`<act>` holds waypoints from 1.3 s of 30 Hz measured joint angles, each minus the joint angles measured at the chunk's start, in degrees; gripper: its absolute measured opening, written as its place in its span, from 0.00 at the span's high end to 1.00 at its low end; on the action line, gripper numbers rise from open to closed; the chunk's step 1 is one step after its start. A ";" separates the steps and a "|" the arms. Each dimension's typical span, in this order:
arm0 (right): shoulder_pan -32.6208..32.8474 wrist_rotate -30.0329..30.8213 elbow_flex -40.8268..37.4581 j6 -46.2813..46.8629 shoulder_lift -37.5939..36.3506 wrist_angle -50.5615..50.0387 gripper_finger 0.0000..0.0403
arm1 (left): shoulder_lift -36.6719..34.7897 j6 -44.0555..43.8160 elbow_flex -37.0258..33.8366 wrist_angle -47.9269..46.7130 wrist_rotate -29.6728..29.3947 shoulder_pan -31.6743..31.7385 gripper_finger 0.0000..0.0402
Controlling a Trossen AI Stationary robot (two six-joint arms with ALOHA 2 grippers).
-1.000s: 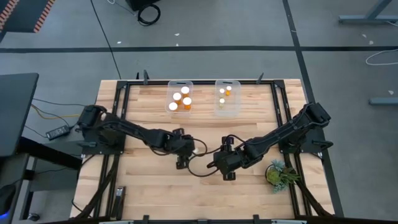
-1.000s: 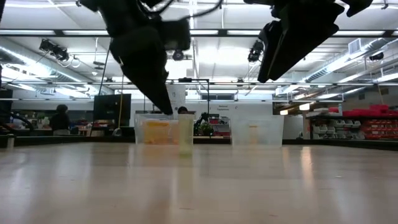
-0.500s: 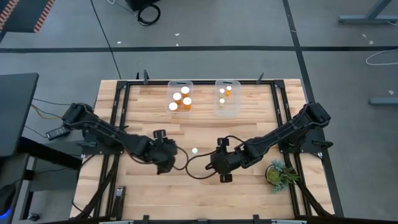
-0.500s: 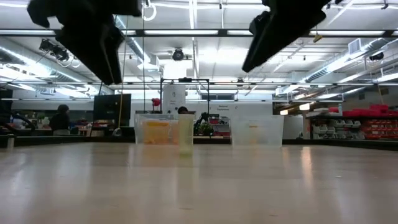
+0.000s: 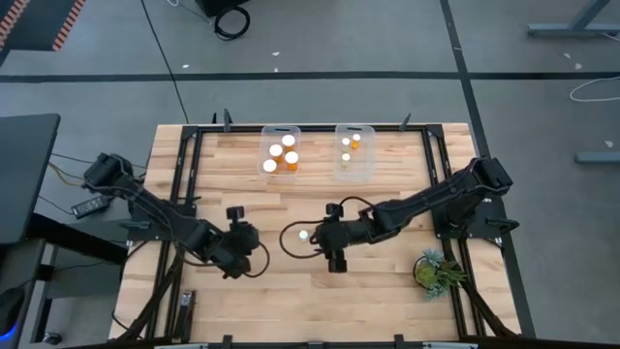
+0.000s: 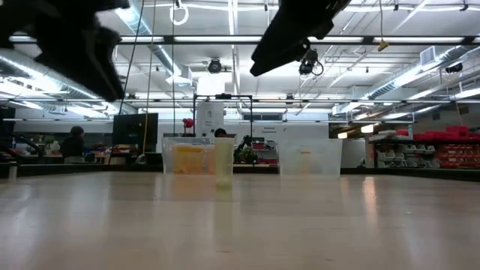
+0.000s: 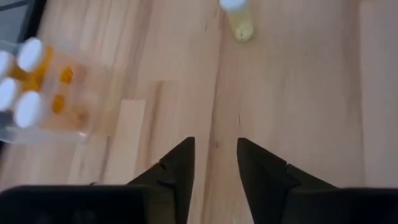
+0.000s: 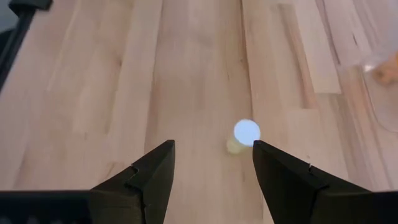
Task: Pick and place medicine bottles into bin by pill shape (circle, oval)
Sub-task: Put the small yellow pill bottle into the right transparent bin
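Note:
One small pale bottle with a white cap [image 5: 303,234] stands upright on its base on the wooden table, apart from the bins; it also shows in the low view [image 6: 223,161]. My right gripper [image 5: 319,237] is open just to the right of it; in the right wrist view [image 8: 213,155] the cap [image 8: 247,132] lies just ahead of the fingertips, untouched. My left gripper [image 5: 240,248] is open and empty, left of the bottle and nearer the front edge; its wrist view [image 7: 214,158] shows the bottle far ahead [image 7: 239,18]. Several orange bottles stand in the left bin [image 5: 280,152].
Two clear bins stand at the table's far edge: the left one [image 5: 267,136] with several larger white-capped bottles, the right one [image 5: 366,165] with a few small ones. A small green plant [image 5: 433,270] sits at the near right. A dark cable loops by the lone bottle [image 5: 287,242].
My left gripper has drawn back from the lone bottle toward the table's left and near edges and has risen. My right gripper has gone toward the table's left edge, close to the bottle. The bottle has stayed upright in its place.

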 joint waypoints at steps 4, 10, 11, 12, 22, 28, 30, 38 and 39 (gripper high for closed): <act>-0.69 -1.21 0.00 -0.42 0.00 1.97 0.45 | -3.55 -0.25 -6.18 5.12 0.02 -0.24 0.75; -0.65 -2.01 0.00 -1.21 0.00 3.77 0.45 | -13.09 1.67 -9.71 9.12 -0.02 -0.24 0.87; -0.63 -2.01 0.00 -1.50 0.00 4.07 0.45 | -15.14 2.32 -10.33 9.99 -0.05 -0.24 0.89; -0.54 -1.98 0.02 -1.92 0.00 4.30 0.45 | -17.10 3.23 -11.15 11.43 -0.06 -0.24 0.90; -0.56 -1.30 9.67 -5.66 0.07 -2.71 0.45 | -35.90 8.25 -26.67 29.13 5.53 -0.26 0.99; -1.69 -0.60 15.92 -7.34 0.07 -7.48 0.45 | -46.00 10.46 -34.90 36.40 7.37 -0.26 0.98; -2.46 -0.57 16.42 -7.66 0.49 -7.46 0.45 | -49.32 12.24 -36.81 39.10 9.01 -0.25 0.99; -3.62 -2.00 16.26 -7.69 8.65 -8.59 0.45 | -61.29 17.13 -42.57 45.42 14.23 -0.24 0.96; -3.65 -2.09 16.26 -7.95 9.49 -8.45 0.45 | -62.01 16.84 -43.16 45.66 14.25 -0.27 0.96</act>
